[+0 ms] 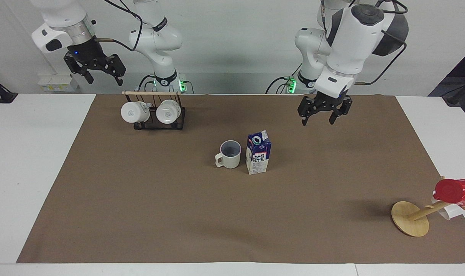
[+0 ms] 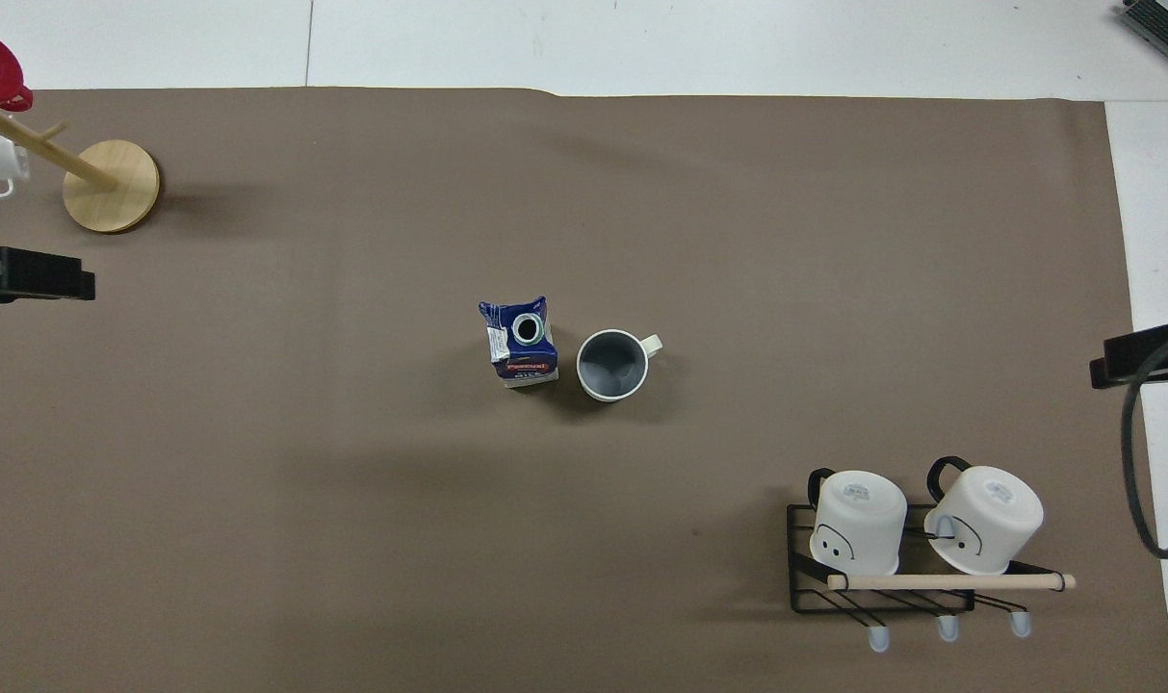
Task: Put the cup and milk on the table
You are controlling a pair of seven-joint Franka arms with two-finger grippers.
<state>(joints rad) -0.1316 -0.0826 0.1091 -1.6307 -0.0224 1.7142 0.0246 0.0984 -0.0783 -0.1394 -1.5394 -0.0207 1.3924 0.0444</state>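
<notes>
The small cream-beige mug with a squarish loop handle (image 1: 229, 154) and the navy-blue and white gable-top milk carton (image 1: 258, 153) both stand upright on the big brown rectangular mat (image 1: 178, 214) near the middle of the large white table (image 1: 21, 161), just beside each other and apart from either arm — as judged from this arrangement, the placing appears complete and nothing is left but for the arms to stand clear. The carton stands toward the left arm's end, the mug toward the right arm's end with its handle turned away from the carton. The left tool (image 1: 323, 111) hangs in the air over the mat at the left arm's end, its fingers spread and holding nothing. The right tool (image 1: 95, 69) waits raised over the mat at the right arm's end, likewise spread and empty. Elsewhere on the mat, a black wire rack with a wooden rod (image 1: 155, 115) carries two white mugs on their sides, and a round-based wooden stand (image 1: 410, 218) bearing a bright red cup (image 1: 454, 191) sits at the left arm's end, farther from the robots. The room shows a plain pale wall above the table, with cables and lit green indicators at the arm bases.
</notes>
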